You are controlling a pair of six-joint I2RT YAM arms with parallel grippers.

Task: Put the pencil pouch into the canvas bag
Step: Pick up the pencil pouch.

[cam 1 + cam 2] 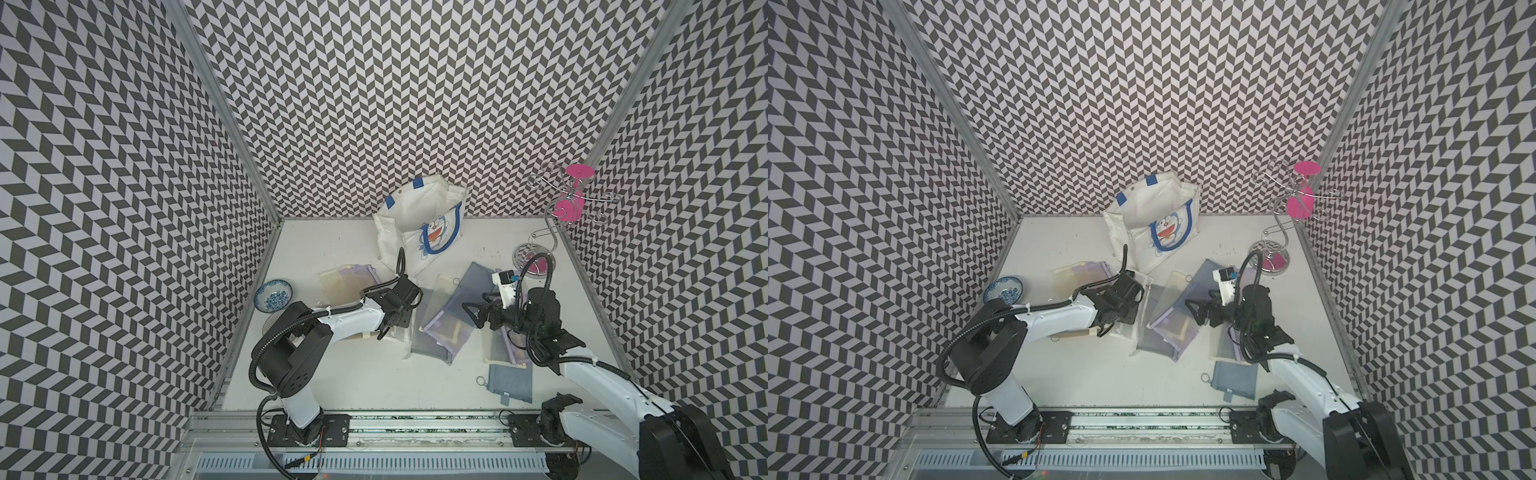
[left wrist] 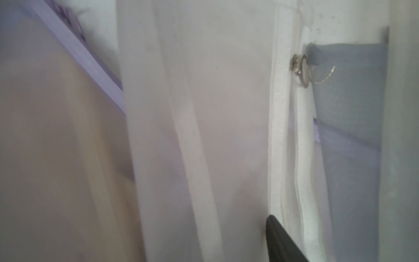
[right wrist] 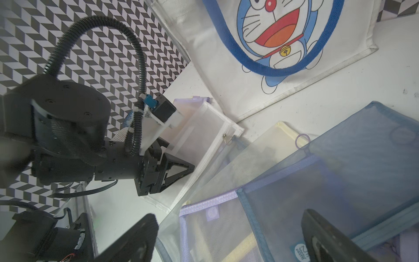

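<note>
Packing is barely begun: the canvas bag (image 1: 419, 224) stands open and looks empty, while the white mesh pencil pouch (image 3: 199, 131) lies on the desk (image 1: 332, 374) near it under the left hand (image 1: 385, 328), whose grip I cannot tell, and the right hand (image 3: 229, 217) is spread wide, holding nothing.

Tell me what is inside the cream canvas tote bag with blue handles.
In both top views the cream canvas tote bag shows only its bare pale inside; no pouch visible. Its front panel hides the bottom.

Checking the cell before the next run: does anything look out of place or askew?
The canvas bag sits skewed to the back wall with a sagging rim, and the mesh pouches lie in a crooked, overlapping heap.
</note>
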